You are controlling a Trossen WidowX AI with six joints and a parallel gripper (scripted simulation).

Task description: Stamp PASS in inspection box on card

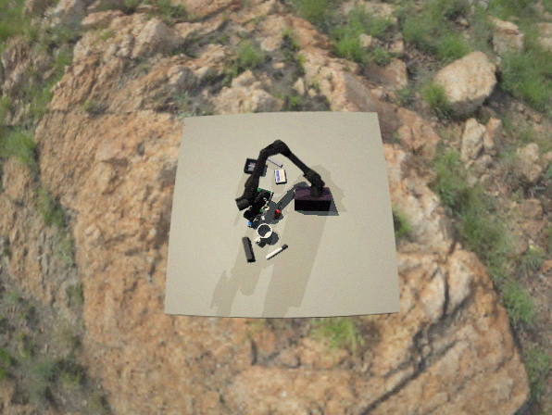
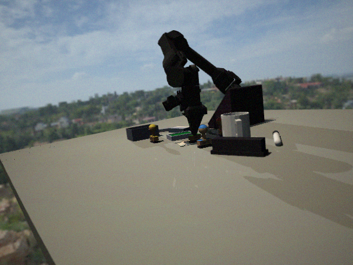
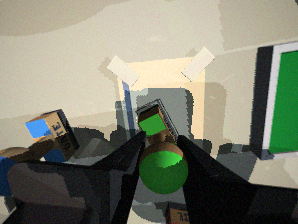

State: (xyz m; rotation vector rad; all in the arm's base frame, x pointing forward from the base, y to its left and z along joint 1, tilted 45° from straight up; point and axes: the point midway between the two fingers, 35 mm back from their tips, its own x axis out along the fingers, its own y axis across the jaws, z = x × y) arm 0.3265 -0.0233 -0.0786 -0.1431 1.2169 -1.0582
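Note:
My gripper (image 2: 194, 133) (image 3: 161, 138) is shut on the green-knobbed stamp (image 2: 193, 137) (image 3: 163, 174), fingers on either side of its neck. The stamp is upright, its foot turned at an angle to the card, very low over or on the card (image 2: 181, 144) (image 3: 162, 70). Whether it touches cannot be told. The thin outline of the inspection box (image 3: 169, 117) shows around the foot's upper and right edges; the rest is hidden. No print can be seen under the stamp. The green ink pad (image 2: 179, 135) (image 3: 287, 102) lies open to the right in the wrist view.
A blue-knobbed DATE stamp (image 2: 203, 143) (image 3: 57, 135) stands left of the card in the wrist view. A red-knobbed stamp (image 1: 277, 213), a yellow-knobbed stamp (image 2: 153, 138), a white mug (image 2: 229, 125), a black block (image 1: 248, 250), a marker (image 1: 276, 252) and a dark tray (image 2: 138, 133) are around.

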